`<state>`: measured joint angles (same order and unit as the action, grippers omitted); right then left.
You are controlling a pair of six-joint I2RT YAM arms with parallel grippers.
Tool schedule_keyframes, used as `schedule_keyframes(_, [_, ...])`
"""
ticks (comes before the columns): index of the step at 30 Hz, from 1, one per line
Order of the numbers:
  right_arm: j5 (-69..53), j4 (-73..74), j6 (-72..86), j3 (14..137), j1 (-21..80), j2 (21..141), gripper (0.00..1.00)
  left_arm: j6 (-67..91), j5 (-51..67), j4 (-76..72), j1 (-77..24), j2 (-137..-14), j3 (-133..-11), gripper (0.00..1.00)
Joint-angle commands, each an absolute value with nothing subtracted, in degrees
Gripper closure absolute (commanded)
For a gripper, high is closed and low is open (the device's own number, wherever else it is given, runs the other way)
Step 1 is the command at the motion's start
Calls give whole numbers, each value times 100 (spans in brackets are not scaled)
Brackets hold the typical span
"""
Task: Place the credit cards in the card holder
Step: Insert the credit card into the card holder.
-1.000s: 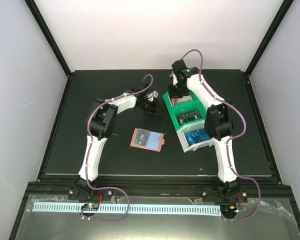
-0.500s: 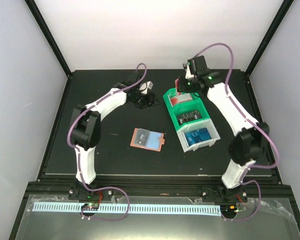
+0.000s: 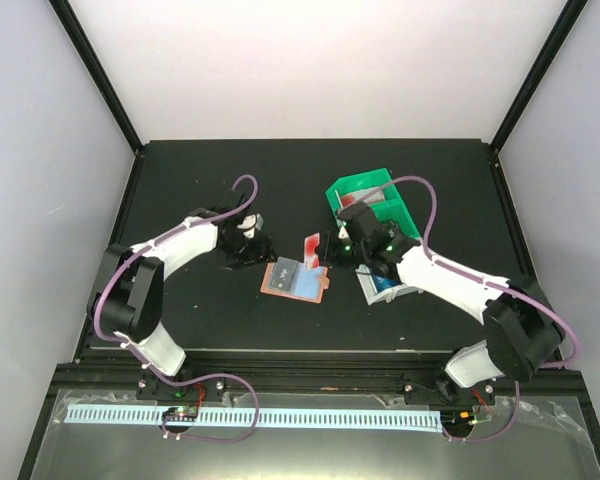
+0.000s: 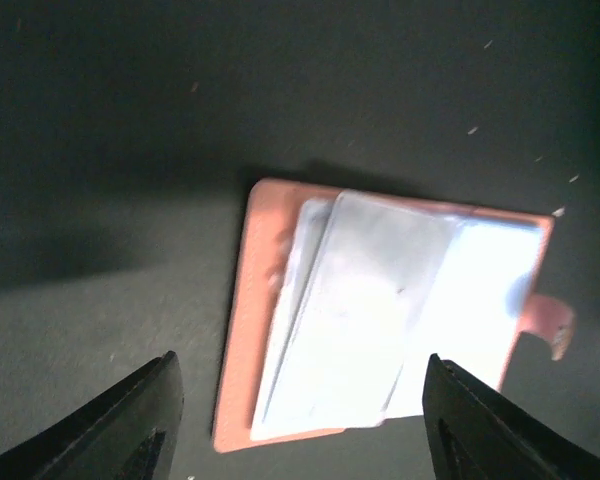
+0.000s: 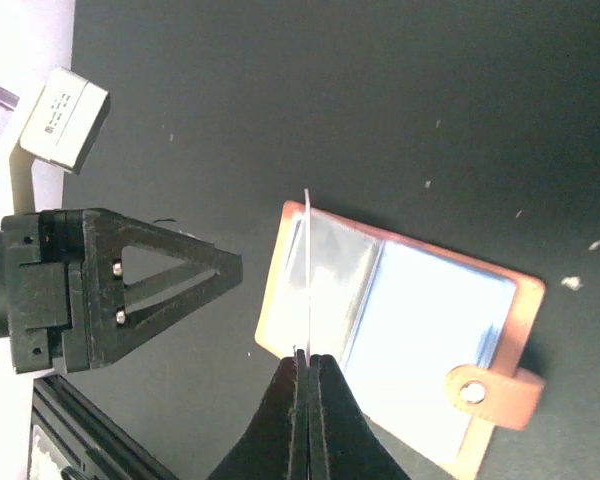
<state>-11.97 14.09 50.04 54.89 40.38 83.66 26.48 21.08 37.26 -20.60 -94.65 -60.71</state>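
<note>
The salmon-orange card holder (image 3: 294,279) lies open on the black table, clear sleeves up, snap tab at its right edge. It also shows in the left wrist view (image 4: 380,320) and the right wrist view (image 5: 400,310). My right gripper (image 3: 325,250) is shut on a red-and-white credit card (image 3: 311,249), held on edge just above the holder's right half. In the right wrist view that card (image 5: 307,270) shows edge-on between the closed fingertips of the right gripper (image 5: 307,362). My left gripper (image 3: 250,246) is open and empty just left of the holder, which shows between its fingers (image 4: 130,420).
The green-and-white compartment tray (image 3: 365,193) stands right of the holder, partly under my right arm, with a blue card (image 3: 384,285) in its near compartment. The left gripper's frame (image 5: 110,280) is close to the holder's left edge.
My right gripper came from the tray's far compartment to above the holder, carrying the red-and-white card. My left gripper moved from the back of the table down to the holder's left side.
</note>
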Motion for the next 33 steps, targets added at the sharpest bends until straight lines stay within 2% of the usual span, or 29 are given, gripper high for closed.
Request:
schedule_keyframes(1, [-799, 201, 5795, 5173, 4405, 8544, 99, 2654, 1850, 3582, -2048, -9182, -5717, 35])
schedule_keyframes(9, [-142, -925, 6918, 4333, 4764, 9008, 99, 2901, 1533, 3615, -2048, -9400, -5585, 42])
schedule_keyframes(15, [40, -1938, 7112, 3841, 4942, 9314, 99, 3137, 1217, 3527, -2055, -9353, -5323, 38])
schedule_keyframes(22, [-135, -3029, 7402, 3596, 4957, 9936, 99, 3307, 1520, 3247, -2065, -9512, -5064, 38])
schedule_keyframes(28, [-38, -3060, 7412, 3402, 4955, 9802, 99, 3288, 1485, 3188, -2074, -9722, -5077, 49])
schedule_keyframes(30, [24, -2998, 7351, 3328, 4957, 9648, 99, 3284, 1371, 3240, -2069, -9748, -5103, 49])
schedule_keyframes(33, [110, -3033, 7278, 3193, 4957, 9385, 99, 3298, 1055, 3397, -2071, -9682, -5205, 44])
